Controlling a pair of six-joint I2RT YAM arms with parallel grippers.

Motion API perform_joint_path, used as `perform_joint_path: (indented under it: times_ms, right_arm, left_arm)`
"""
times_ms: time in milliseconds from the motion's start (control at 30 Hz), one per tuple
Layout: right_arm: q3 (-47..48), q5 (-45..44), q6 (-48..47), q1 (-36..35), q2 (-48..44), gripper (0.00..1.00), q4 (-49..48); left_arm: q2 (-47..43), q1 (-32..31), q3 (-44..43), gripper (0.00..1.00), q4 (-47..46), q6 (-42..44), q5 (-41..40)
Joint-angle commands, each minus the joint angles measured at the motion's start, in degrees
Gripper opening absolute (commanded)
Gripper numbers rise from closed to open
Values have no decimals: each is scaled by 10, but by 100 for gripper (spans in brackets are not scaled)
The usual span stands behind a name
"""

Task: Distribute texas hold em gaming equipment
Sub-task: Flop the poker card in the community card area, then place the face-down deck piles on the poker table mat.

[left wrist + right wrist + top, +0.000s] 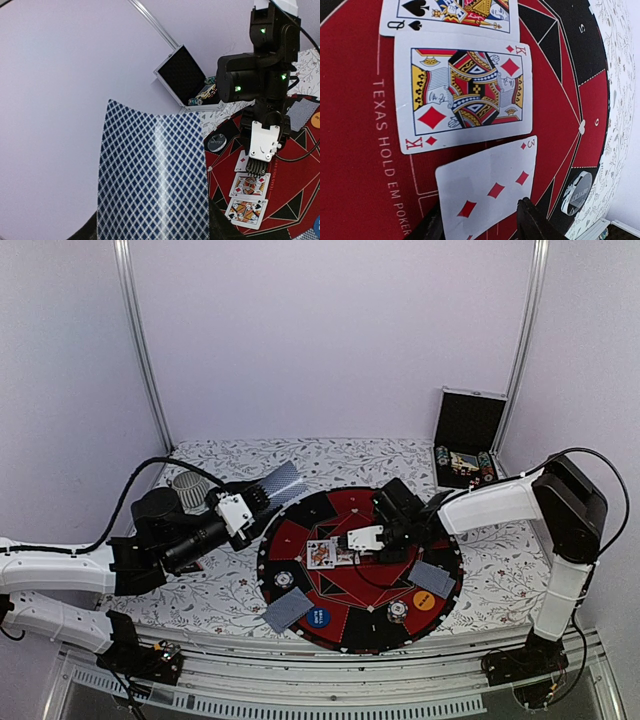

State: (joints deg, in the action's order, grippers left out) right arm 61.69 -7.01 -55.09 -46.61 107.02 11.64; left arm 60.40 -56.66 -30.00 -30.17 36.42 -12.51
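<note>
One lattice-backed card (152, 175), one diamond three (490, 187)

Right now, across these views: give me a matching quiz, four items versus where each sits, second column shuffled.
1 king of diamonds
2 three of diamonds
3 blue-backed card
4 blue disc

A held off the mat by the left gripper
B at the fingertips of the right gripper
C face up on the mat beside the queen of spades
D near mat edge, next to a face-down card

Pairs: 1-C, 2-B, 3-A, 4-D
</note>
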Motion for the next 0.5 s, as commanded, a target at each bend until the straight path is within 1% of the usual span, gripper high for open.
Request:
perform_joint_path:
  times_ms: [0,100,133,167,200,333,400,467]
  right_arm:
    - [-12,5,-2,-17,-42,51,34]
    - [-11,27,11,-21,-78,60,29]
    - [-13,35,15,-21,-90,71,24]
    - [-16,41,20,-21,-105,95,19]
    - [-18,47,24,-20,-118,100,13]
    - [-16,78,88,-20,-181,99,-25]
    - [-24,118,124,-19,-213,99,-56]
    - [-39,138,159,-19,-243,99,-82]
  left_arm:
    - [5,6,3,50,-20,-18,4]
    - [18,17,-8,50,-5,-46,8]
    - [25,23,-14,50,-1,-60,9]
    - [30,30,-16,50,3,-69,12]
    - [35,39,-18,50,6,-79,20]
    - [54,66,-21,50,22,-115,74]
    - [73,78,-28,51,33,-135,109]
    - [94,94,-38,51,48,-161,135]
